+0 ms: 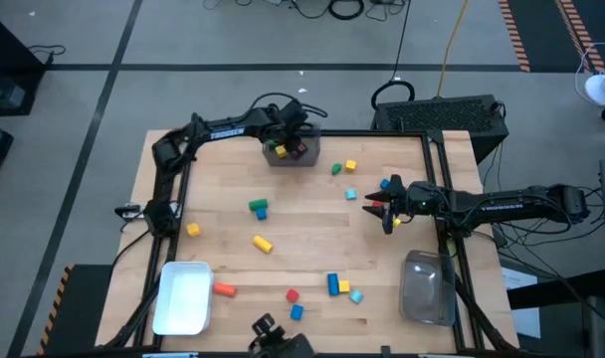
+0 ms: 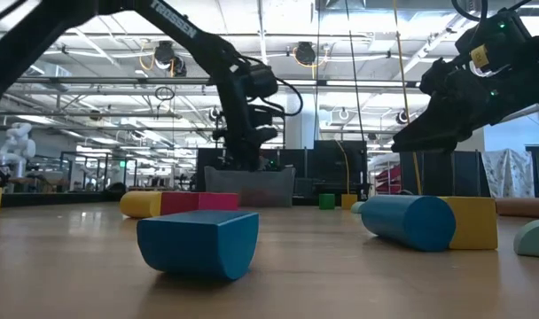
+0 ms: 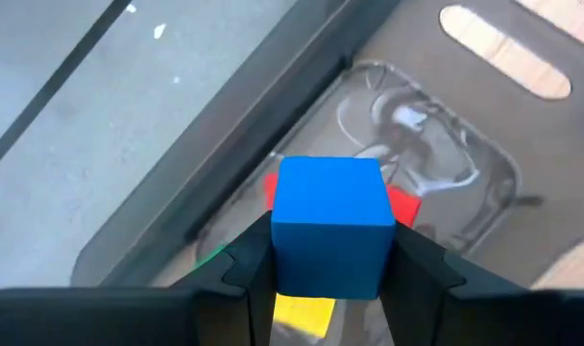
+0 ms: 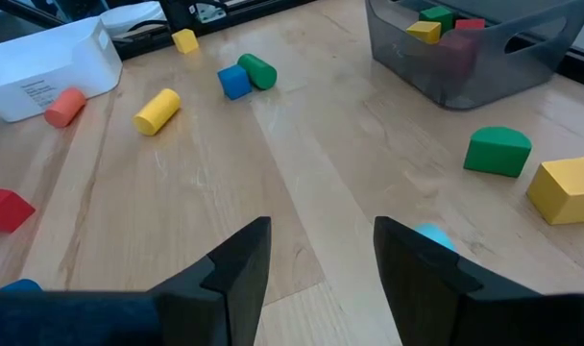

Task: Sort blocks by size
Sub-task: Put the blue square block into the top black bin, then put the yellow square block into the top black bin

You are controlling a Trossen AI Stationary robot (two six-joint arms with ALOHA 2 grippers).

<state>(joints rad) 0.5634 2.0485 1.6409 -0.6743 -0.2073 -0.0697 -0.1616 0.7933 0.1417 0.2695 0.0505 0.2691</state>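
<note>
Left claw is clamped on a blue cube, hanging right over the grey bin at about 12 o'clock on the desk; red and yellow blocks already lie in that bin, so my guess is this cube is being held there for a drop into the same size group

Right claw hovers with its fingers apart and nothing between them, at about 3 o'clock on the desk, pointed mostly sideways toward a small cyan block just beyond its tips; looks like it is lined up for that pick

Loose blocks lie spread over the desk: green piece and yellow cube near the right claw, blue and green pair toward the centre, yellow cylinder below them, small yellow cube at 9 o'clock, a blue-yellow-cyan cluster around 5 o'clock, red block and orange cylinder near 6 to 7 o'clock

White bin sits at 7 o'clock, clear bin at 5 o'clock, both at the near edge; grey bin is hard against the far rail, so the left arm has little room behind it. Middle of the desk is open wood, plenty of room for the right arm to swing across
</note>
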